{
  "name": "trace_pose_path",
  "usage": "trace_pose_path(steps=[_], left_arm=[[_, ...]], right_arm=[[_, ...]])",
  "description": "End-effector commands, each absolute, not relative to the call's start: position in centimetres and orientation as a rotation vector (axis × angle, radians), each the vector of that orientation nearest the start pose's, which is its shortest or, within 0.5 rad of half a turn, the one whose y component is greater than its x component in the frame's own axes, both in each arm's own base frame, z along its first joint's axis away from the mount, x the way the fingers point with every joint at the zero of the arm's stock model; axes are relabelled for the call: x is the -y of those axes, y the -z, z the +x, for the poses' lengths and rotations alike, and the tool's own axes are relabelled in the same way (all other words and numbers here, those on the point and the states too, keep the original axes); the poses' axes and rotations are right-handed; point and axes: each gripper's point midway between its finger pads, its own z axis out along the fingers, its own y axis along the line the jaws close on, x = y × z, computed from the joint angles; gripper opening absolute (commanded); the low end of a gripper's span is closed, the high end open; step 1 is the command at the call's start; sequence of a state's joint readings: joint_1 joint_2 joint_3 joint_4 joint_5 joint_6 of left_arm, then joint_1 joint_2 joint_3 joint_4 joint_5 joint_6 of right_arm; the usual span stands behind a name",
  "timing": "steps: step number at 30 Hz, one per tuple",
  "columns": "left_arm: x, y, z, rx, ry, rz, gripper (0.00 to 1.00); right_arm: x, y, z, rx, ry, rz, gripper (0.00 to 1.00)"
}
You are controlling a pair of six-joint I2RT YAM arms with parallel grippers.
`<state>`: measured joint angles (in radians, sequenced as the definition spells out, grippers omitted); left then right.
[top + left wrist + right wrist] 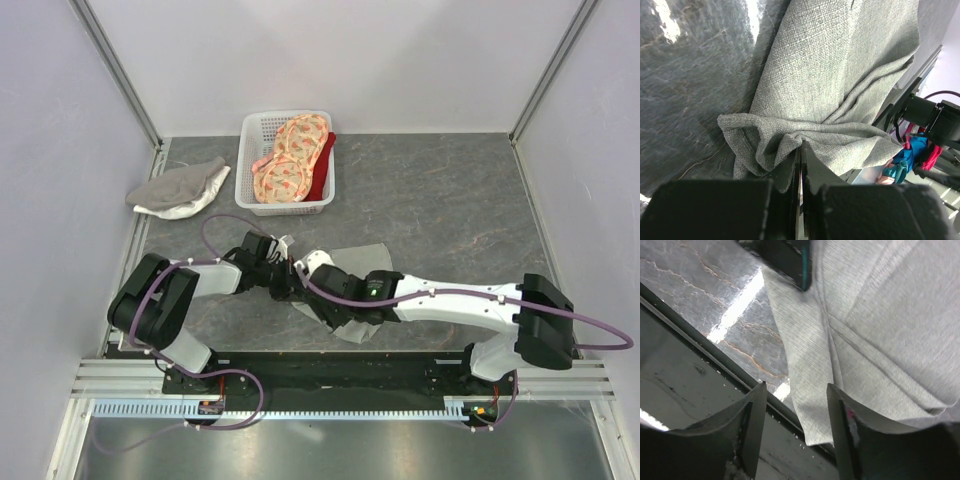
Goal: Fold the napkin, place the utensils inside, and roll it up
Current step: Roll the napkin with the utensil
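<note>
The grey-green napkin (pixel 362 258) lies near the table's front edge, partly hidden under both arms. In the left wrist view it (pixel 840 75) bunches into folds at my left gripper (pixel 802 147), whose jaws are shut together on a pinched fold. From above, the left gripper (pixel 288 278) sits at the napkin's left side. My right gripper (pixel 338 312) stands open just beside it. A flat corner of the napkin (pixel 810 405) lies loose between its spread fingers (pixel 757 405), over the front rail. The utensils are out of view.
A white basket (pixel 325 190) with orange-pink patterned cloths and a red one stands at the back. A grey-and-white cloth (pixel 180 188) lies to its left. The black front rail (pixel 705 347) runs just under the right gripper. Enclosure walls stand on both sides.
</note>
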<state>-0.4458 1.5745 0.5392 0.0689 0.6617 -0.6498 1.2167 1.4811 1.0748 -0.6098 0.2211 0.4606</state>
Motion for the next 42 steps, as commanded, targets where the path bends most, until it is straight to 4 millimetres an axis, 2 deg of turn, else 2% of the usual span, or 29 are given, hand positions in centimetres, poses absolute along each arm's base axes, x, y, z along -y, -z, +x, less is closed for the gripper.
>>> trace_pose_path(steps=[1, 7, 12, 14, 24, 27, 33, 34, 35, 36, 37, 38, 40, 41, 42], left_arm=[[22.0, 1.1, 18.9, -2.832, 1.058, 0.034, 0.06], [22.1, 0.9, 19.0, -2.837, 1.058, 0.035, 0.06], [22.2, 0.7, 19.1, -2.839, 1.059, 0.041, 0.06], [22.3, 0.7, 19.2, -2.838, 1.059, 0.042, 0.06], [22.7, -0.2, 19.5, -2.807, 1.089, 0.064, 0.08], [22.8, -0.8, 19.7, -2.781, 1.096, 0.079, 0.14], [22.8, -3.9, 21.4, -2.674, 1.076, 0.094, 0.48], [22.4, -4.6, 21.9, -2.651, 1.049, 0.08, 0.57], [22.2, -5.1, 22.3, -2.634, 1.035, 0.075, 0.59], [21.7, -5.4, 22.7, -2.619, 1.002, 0.061, 0.65], [21.1, -5.6, 23.1, -2.607, 0.974, 0.037, 0.67], [20.6, -6.4, 23.1, -2.59, 0.95, 0.04, 0.7], [19.3, -6.6, 23.5, -2.566, 0.868, 0.01, 0.74], [18.9, -7.4, 23.7, -2.531, 0.844, 0.014, 0.75], [18.4, -7.6, 23.7, -2.517, 0.82, 0.005, 0.75]], right_arm=[[-32.3, -8.9, 14.7, -2.315, -0.163, -1.015, 0.62], [-33.9, -6.5, 15.0, -2.227, -0.089, -1.083, 0.71], [-34.3, -5.0, 14.8, -2.214, -0.106, -1.127, 0.7], [-34.6, -4.4, 14.5, -2.212, -0.136, -1.142, 0.68], [-32.7, -0.1, 13.9, -2.321, -0.137, -1.145, 0.51], [-32.1, 1.1, 13.3, -2.369, -0.166, -1.152, 0.43], [-31.7, 2.8, 10.9, -2.481, -0.322, -1.175, 0.27], [-31.8, 2.8, 10.5, -2.489, -0.356, -1.175, 0.26], [-31.7, 3.0, 9.8, -2.51, -0.407, -1.189, 0.24], [-32.1, 2.8, 9.8, -2.507, -0.463, -1.177, 0.23], [-32.2, 2.6, 9.6, -2.511, -0.499, -1.169, 0.22], [-32.3, 2.4, 8.6, -2.533, -0.585, -1.189, 0.2], [-33.0, 1.4, 8.6, -2.511, -0.69, -1.172, 0.18], [-32.9, 1.3, 7.8, -2.524, -0.755, -1.19, 0.17], [-33.1, 1.0, 8.1, -2.512, -0.795, -1.172, 0.16]])
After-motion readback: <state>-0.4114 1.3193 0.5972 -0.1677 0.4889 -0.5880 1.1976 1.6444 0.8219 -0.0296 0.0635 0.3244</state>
